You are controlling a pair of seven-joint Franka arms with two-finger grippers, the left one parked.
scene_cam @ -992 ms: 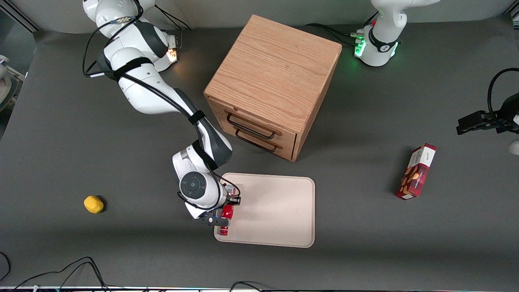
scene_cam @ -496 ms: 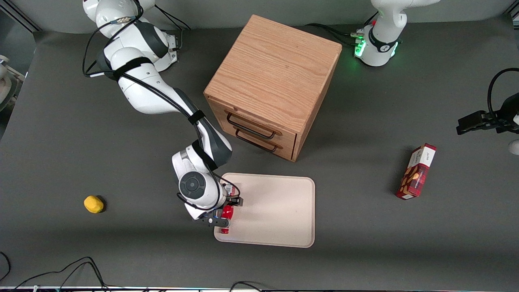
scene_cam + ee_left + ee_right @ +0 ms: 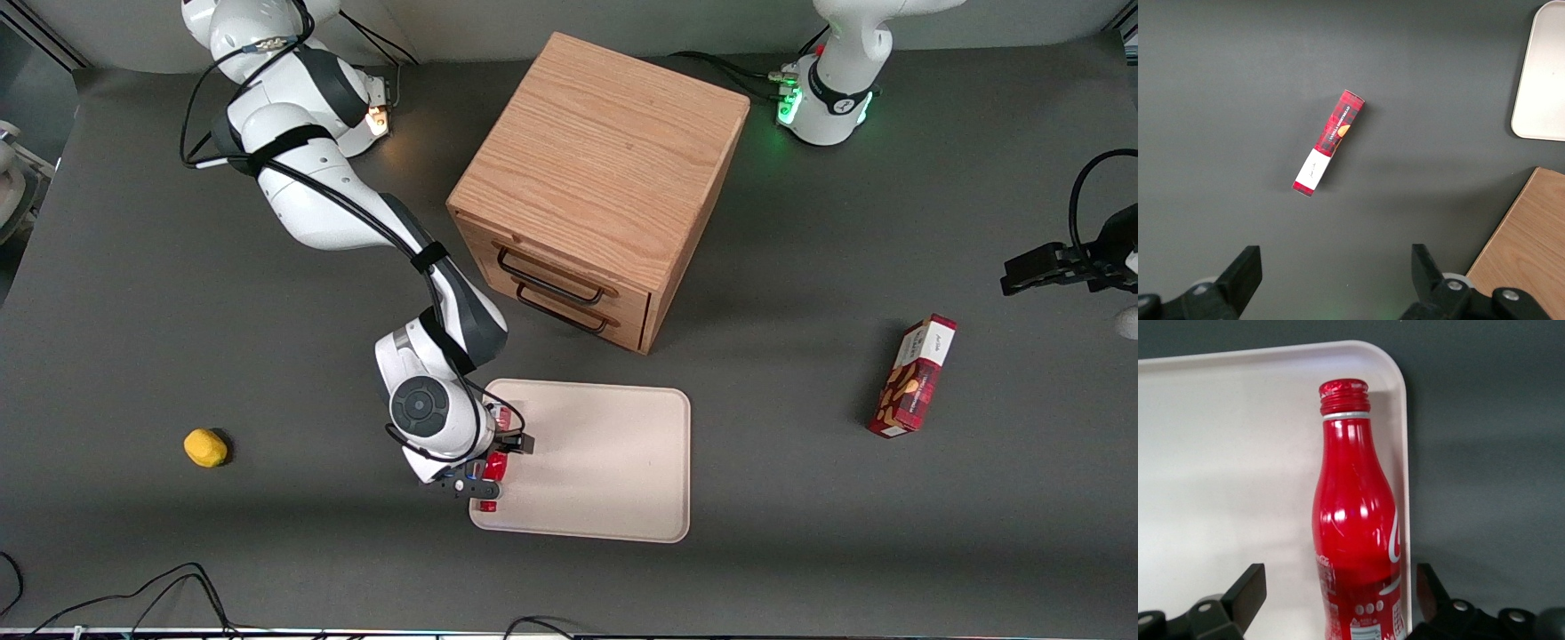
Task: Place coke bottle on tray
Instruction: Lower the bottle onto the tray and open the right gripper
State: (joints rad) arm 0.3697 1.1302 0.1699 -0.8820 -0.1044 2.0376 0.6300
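Small slim red coke bottle (image 3: 1355,520) with red screw cap and silvery neck ring: found lying on the large flat beige tray (image 3: 605,462), close along its short rim, at about nine o'clock of the tray in the front view, cap toward the rounded corner. Judged placed, or within a moment of it.

Handling: judged light, rigid, glossy and so slippery; round, hence liable to roll once free. Best taken across the widest part of the body, not at the tapering neck.

Markings: part of a white cursive script noted on the body; small white symbols and fine print near the base, not readable.

Right arm's gripper (image 3: 1341,587): positioned over the bottle's lower body, jaws spread wider than the bottle, clear gap on one side, other finger just beside it. Nothing clamped, by appearance.

Surroundings: oak drawer cabinet (image 3: 605,169) at twelve o'clock of the tray; red tartan rectangular snack box (image 3: 1329,142) at three o'clock, well apart, lettering illegible; small yellow lump (image 3: 205,447) at nine o'clock.
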